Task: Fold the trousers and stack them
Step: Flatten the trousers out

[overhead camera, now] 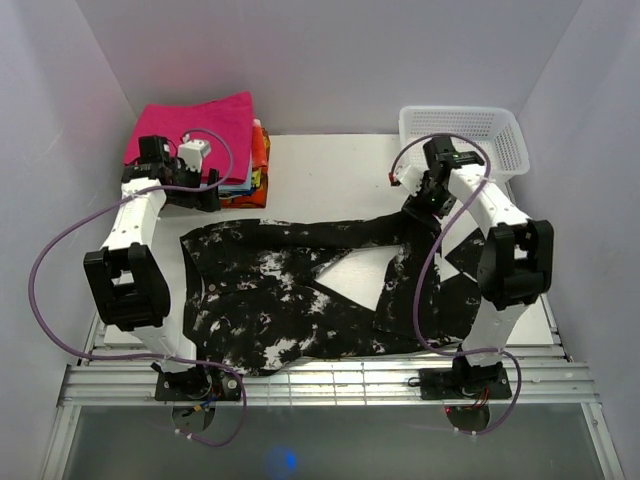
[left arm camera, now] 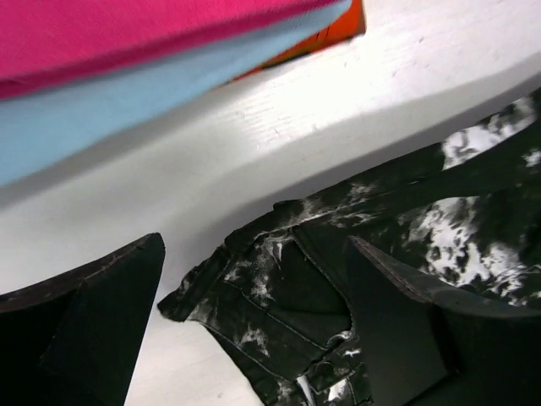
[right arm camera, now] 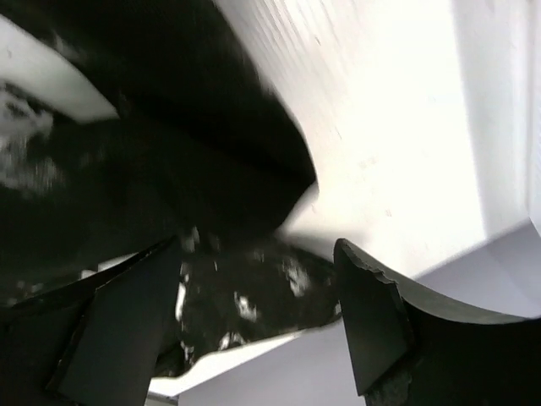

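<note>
The left tool and right tool hang released, arms bent above the trousers.

2 white arms w/ black joints, purple cables, black hands

Robot lab: white-walled test enclosure

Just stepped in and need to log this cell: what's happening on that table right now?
Two robot arms are folding black, white-splotched trousers, which lie spread across the table. The left gripper hangs open over the trousers' far-left corner, beside the stack of folded cloths. The right gripper is open over their far-right edge, near the white basket. Neither holds anything.
</note>
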Controlling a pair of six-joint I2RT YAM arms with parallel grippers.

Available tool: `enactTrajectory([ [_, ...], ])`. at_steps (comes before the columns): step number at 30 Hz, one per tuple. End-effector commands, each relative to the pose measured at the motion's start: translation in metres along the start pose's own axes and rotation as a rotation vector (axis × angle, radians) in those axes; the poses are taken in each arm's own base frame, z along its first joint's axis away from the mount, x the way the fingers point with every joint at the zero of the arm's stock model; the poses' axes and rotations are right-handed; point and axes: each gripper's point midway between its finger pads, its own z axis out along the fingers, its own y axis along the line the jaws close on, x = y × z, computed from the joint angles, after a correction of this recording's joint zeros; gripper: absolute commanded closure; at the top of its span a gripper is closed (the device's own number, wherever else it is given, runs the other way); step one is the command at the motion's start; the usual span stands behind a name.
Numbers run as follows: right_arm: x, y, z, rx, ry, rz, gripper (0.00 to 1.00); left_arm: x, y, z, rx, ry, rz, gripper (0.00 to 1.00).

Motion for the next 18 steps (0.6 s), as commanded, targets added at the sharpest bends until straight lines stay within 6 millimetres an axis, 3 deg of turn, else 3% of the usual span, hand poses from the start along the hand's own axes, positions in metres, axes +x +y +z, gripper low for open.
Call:
enactTrajectory([
  [1,0.011,-0.005,-0.061,0.129,-0.101,0.062,0.21,-0.026,-0.017,-0.049,0.025,-0.076,-0.004,0.02],
  [4,0.02,0.032,-0.07,0.028,-0.15,0.039,0.21,-0.001,-0.028,-0.058,0.05,-0.006,0.026,0.02],
  [6,0.029,0.061,-0.06,-0.074,-0.142,0.039,0.23,0.033,-0.04,-0.061,0.087,0.079,0.031,0.04],
  [8,0.043,0.094,-0.049,-0.209,-0.089,0.066,0.26,0.053,-0.049,-0.066,0.104,0.107,0.056,0.1],
  [9,0.042,0.108,-0.045,-0.276,-0.1,0.078,0.27,0.075,-0.055,-0.06,0.131,0.153,0.042,0.13],
  [11,0.05,0.13,-0.028,-0.366,-0.055,0.118,0.28,0.092,-0.06,-0.056,0.147,0.188,0.035,0.21],
  [15,0.053,0.143,0.006,-0.432,0.0,0.186,0.28,0.134,-0.067,-0.033,0.204,0.308,-0.018,0.35],
  [18,0.056,0.138,0.029,-0.393,0.028,0.231,0.31,0.159,-0.055,-0.01,0.164,0.382,-0.041,0.43],
])
